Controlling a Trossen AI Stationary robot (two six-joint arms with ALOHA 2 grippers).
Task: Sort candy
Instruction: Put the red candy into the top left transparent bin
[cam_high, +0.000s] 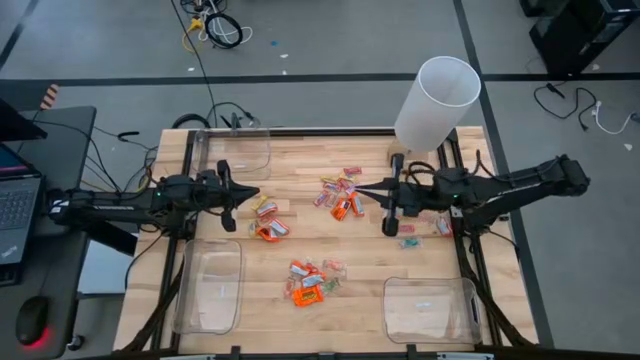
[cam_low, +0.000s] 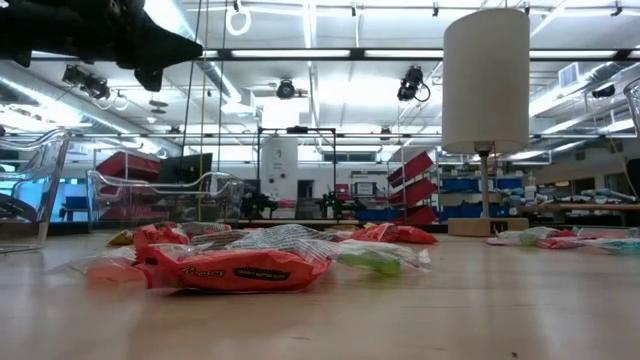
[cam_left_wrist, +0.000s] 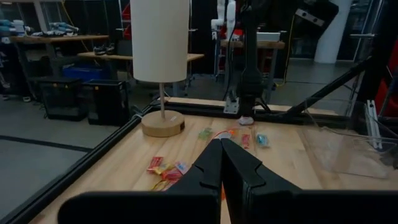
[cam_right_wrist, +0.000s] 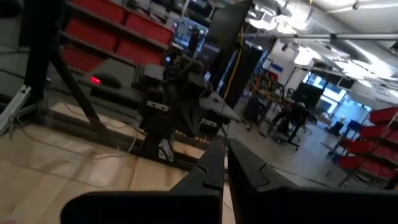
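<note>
Both grippers are closed and empty: left gripper (cam_high: 255, 193) and right gripper (cam_high: 358, 192) hover above the table (cam_high: 300, 240), flanking scattered candy (cam_high: 306, 282) piles.

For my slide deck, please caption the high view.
Both arms wait above the table, left gripper and right gripper shut, candy unsorted among three bins beside a lamp.

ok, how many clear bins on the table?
3. One bin at the far left corner, one bin at the near left edge, one bin at the near right corner. None looks hidden in the high view.
</note>
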